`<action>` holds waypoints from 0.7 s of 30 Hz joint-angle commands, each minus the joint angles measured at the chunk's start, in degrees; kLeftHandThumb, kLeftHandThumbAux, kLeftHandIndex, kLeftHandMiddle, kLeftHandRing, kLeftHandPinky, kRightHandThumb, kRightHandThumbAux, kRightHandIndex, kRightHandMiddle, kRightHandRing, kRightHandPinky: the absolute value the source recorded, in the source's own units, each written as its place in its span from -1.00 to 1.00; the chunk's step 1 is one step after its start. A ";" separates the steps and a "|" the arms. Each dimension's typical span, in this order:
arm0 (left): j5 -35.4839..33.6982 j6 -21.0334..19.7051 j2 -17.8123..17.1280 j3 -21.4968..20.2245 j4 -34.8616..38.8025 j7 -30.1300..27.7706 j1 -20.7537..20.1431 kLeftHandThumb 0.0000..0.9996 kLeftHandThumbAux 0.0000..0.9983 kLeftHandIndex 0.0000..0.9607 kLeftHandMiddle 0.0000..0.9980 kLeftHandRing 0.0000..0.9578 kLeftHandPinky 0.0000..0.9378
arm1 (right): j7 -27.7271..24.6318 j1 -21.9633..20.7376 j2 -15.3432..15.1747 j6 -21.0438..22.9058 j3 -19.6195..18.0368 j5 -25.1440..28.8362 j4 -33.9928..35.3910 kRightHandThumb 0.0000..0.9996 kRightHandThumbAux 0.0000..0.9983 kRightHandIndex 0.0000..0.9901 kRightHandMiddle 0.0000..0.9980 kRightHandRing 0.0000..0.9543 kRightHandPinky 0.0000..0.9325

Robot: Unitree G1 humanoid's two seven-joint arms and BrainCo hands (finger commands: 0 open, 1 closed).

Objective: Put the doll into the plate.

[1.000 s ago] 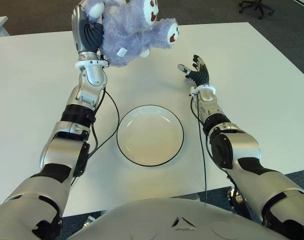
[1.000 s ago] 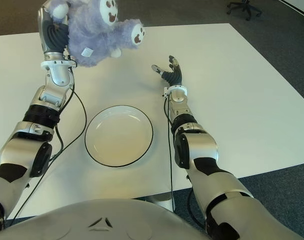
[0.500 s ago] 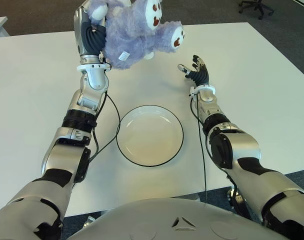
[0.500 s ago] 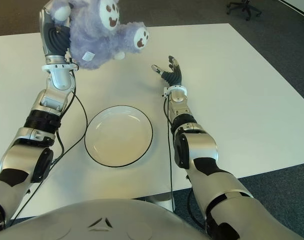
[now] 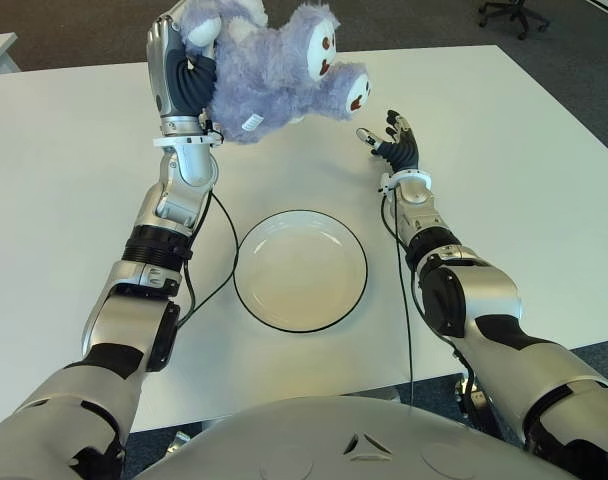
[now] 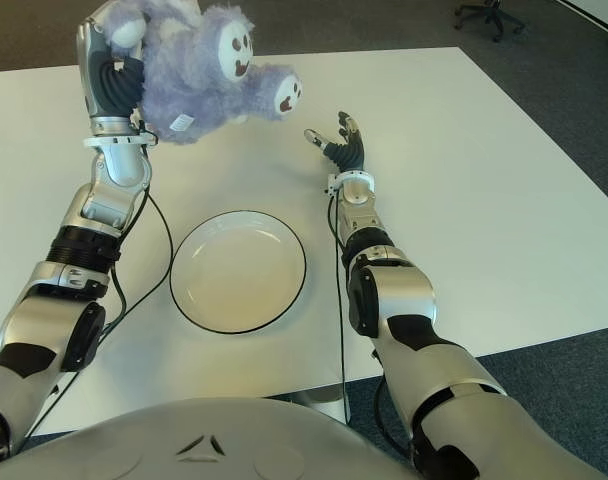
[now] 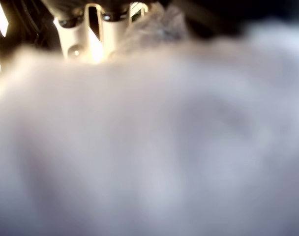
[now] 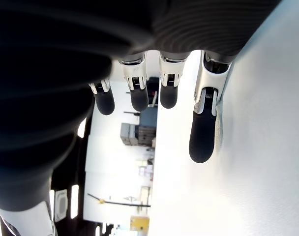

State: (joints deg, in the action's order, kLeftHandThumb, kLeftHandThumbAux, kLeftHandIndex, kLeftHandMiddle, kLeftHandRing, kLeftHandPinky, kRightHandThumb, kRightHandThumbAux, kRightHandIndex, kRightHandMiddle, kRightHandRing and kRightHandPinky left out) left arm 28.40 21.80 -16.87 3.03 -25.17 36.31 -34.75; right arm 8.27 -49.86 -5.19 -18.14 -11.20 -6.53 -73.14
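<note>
left hand (image 6: 112, 85) gripping doll (image 6: 199, 70) above table (image 6: 504, 180), plate (image 6: 238, 271) empty

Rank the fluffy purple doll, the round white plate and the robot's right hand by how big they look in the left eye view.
1. Fluffy purple doll, held up by the left hand, nearer the camera, so unsure against the plate.
2. Round white plate, looking about alike.
3. Right hand, clearly smallest.

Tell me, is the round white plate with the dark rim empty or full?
Empty. The plate shows only bare white; the left hand holds the purple plush doll above the table.
</note>
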 commanded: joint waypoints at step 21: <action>3.31 0.76 0.84 0.10 6.98 0.70 5.75 0.70 0.32 -0.09 0.10 0.78 0.79 | -0.01 5.77 1.36 6.47 -0.40 0.48 -4.67 -0.80 0.44 -0.83 -0.87 -0.91 -0.92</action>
State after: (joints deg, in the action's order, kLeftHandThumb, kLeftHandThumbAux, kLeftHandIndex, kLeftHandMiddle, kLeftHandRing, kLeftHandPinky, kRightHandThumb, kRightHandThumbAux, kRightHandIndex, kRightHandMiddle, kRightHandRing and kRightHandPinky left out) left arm 30.96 21.88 -16.34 3.14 -19.40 36.36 -30.14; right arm 8.33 -49.88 -5.25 -18.14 -11.32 -6.52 -73.22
